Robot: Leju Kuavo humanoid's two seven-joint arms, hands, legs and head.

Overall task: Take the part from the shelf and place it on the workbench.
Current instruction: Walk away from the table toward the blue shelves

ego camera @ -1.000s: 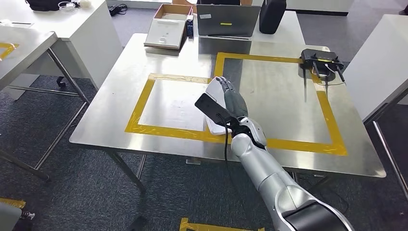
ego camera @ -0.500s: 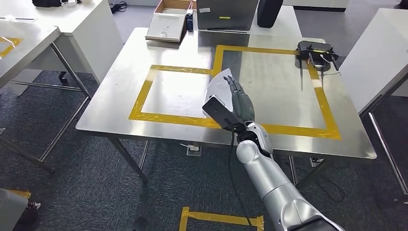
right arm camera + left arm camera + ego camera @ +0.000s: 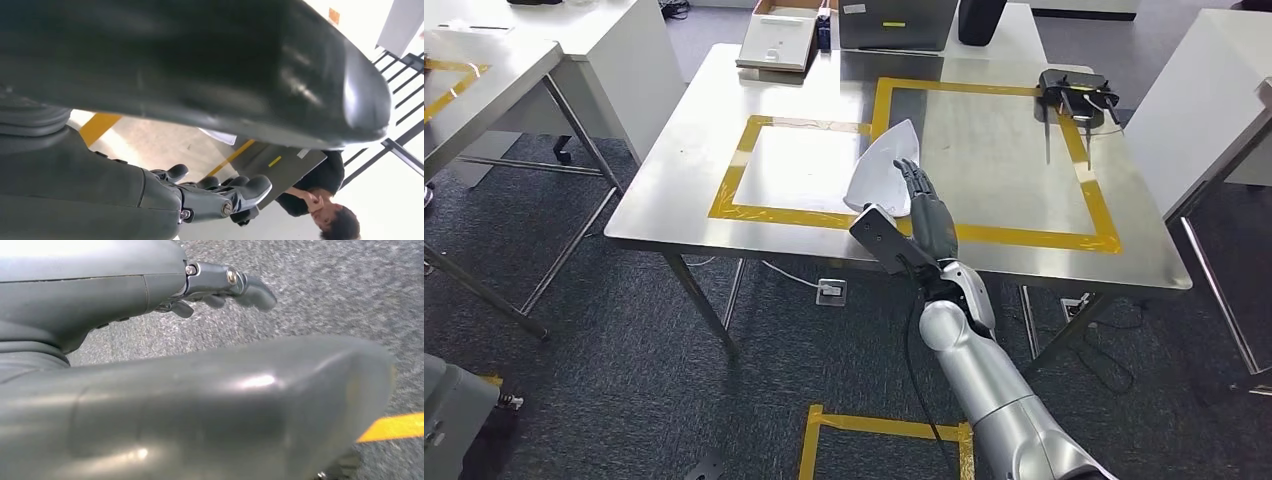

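Observation:
The white curved part (image 3: 884,165) lies on the steel workbench (image 3: 1004,150), across the yellow tape between the two taped squares. My right hand (image 3: 929,215) hovers at the bench's front edge, its fingertips at the part's near side. In the right wrist view the right hand (image 3: 215,200) has thumb and fingers apart with nothing between them, and the bench top shows through the gap. My left hand (image 3: 220,282) hangs over grey carpet and holds nothing.
A laptop (image 3: 894,22), a box with a white tray (image 3: 776,42) and a black antenna device (image 3: 1076,92) stand at the bench's far side. Another steel table (image 3: 484,80) is at the left, a white cabinet (image 3: 1214,90) at the right. A person (image 3: 320,200) sits behind the laptop.
The whole view has shifted and the bench now lies farther off, so the camera moved back. My right hand, earlier lying over the part, has drawn back to its near edge.

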